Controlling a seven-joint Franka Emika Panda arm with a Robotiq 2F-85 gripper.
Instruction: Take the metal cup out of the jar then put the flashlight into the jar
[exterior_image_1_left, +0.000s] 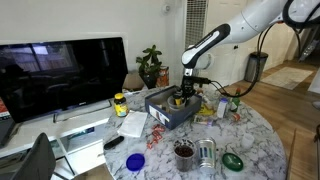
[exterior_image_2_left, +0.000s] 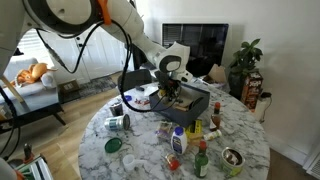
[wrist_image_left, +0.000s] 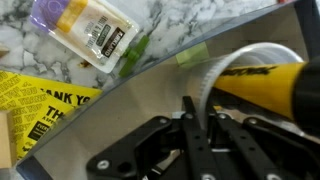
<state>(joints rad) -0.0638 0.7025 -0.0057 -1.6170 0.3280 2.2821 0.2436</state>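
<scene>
The metal cup (exterior_image_1_left: 207, 152) lies on its side on the marble table near its front edge, far from the arm. My gripper (exterior_image_1_left: 181, 97) (exterior_image_2_left: 168, 93) reaches down into a grey box (exterior_image_1_left: 160, 113) (exterior_image_2_left: 195, 103) at the table's middle. In the wrist view the gripper (wrist_image_left: 201, 105) has its black fingers (wrist_image_left: 188, 120) almost together, and I see a pale curved rim between them. The rim (wrist_image_left: 207, 72) shows beside a yellow object (wrist_image_left: 255, 82); I cannot tell whether that rim is the jar. The flashlight is that yellow object.
A brown cup (exterior_image_1_left: 184, 152), a blue lid (exterior_image_1_left: 136, 160) and a green lid (exterior_image_1_left: 232, 160) lie near the metal cup. A yellow-labelled bottle (exterior_image_1_left: 120, 103) and a monitor (exterior_image_1_left: 60, 70) stand beside the box. Several small bottles (exterior_image_2_left: 178, 140) crowd the table's edge.
</scene>
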